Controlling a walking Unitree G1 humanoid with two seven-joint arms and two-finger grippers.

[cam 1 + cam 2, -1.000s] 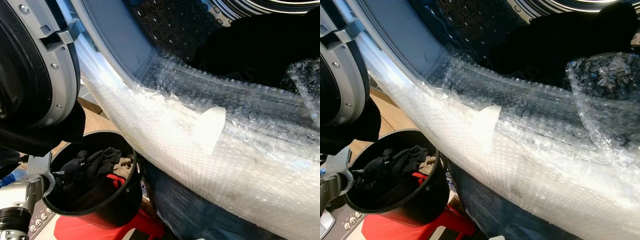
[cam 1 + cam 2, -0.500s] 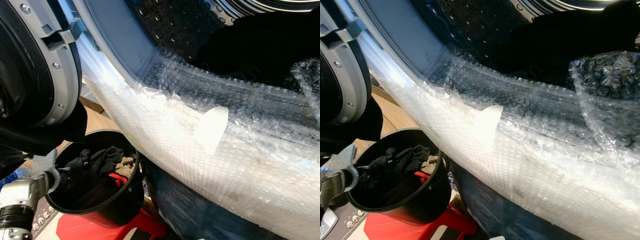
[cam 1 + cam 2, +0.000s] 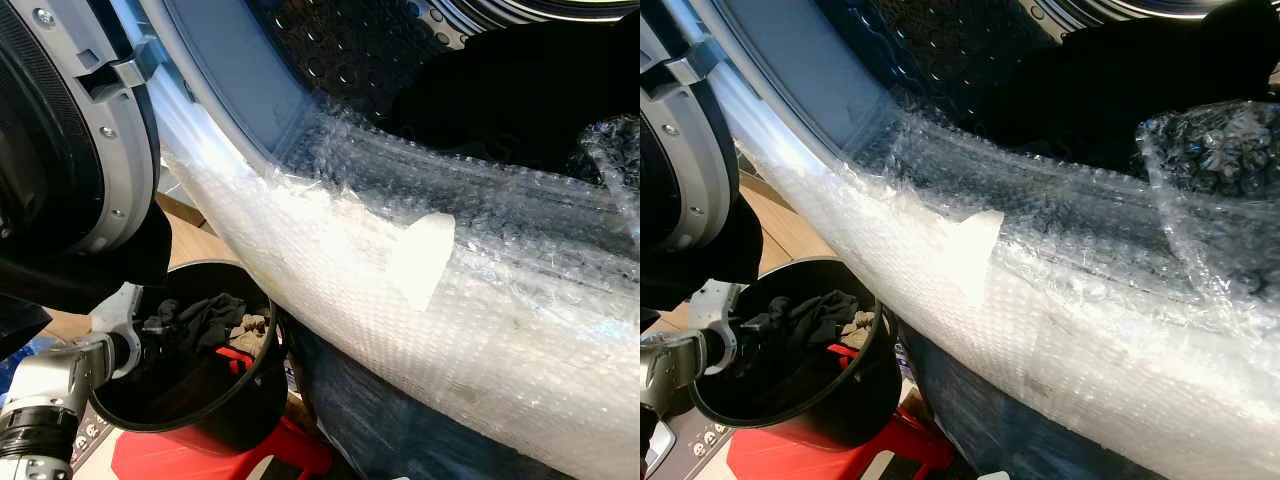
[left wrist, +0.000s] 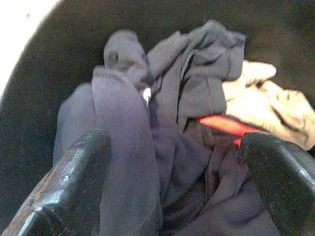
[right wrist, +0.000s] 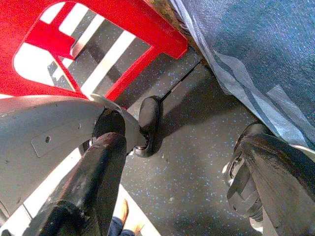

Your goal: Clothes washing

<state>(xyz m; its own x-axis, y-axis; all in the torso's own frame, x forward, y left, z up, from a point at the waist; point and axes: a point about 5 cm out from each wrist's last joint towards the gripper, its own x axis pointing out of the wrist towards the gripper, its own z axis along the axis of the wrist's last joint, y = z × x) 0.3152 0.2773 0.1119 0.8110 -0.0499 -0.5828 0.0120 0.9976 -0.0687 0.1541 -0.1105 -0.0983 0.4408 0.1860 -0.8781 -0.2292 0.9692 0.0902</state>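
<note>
The dark clothes (image 4: 167,147) lie straight ahead of the left hand (image 4: 172,196), heaped in the black bucket (image 3: 225,415). The hand's two fingers (image 4: 74,187) stand spread on either side of the heap, one finger against a fold of the dark cloth, not yet pinched on it. Past the dark pile, further from the hand, lie a pale rag (image 4: 268,98) and a strip of red (image 4: 224,124). The heap is a crumpled mound with no clear long axis, so a plain squeeze where the fingers stand would likely catch a fold.

The left hand is far nearer the clothes. The right hand (image 5: 182,191) hangs low over the speckled floor (image 5: 192,162) with its fingers apart, holding nothing, beside a red stool (image 5: 123,29) and blue cloth (image 5: 266,54).

From the left hand the washer's drum (image 3: 360,50) lies up and across to the robot's right, over a lip wrapped in bubble wrap (image 3: 400,300). Dark laundry (image 3: 530,100) already lies inside. The open door (image 3: 70,140) hangs just above the bucket, so room to lift looks tight: my guess is the load must come up and out between door and wrapped lip without snagging. The bucket stands on the red stool, which may shift if tugged.
</note>
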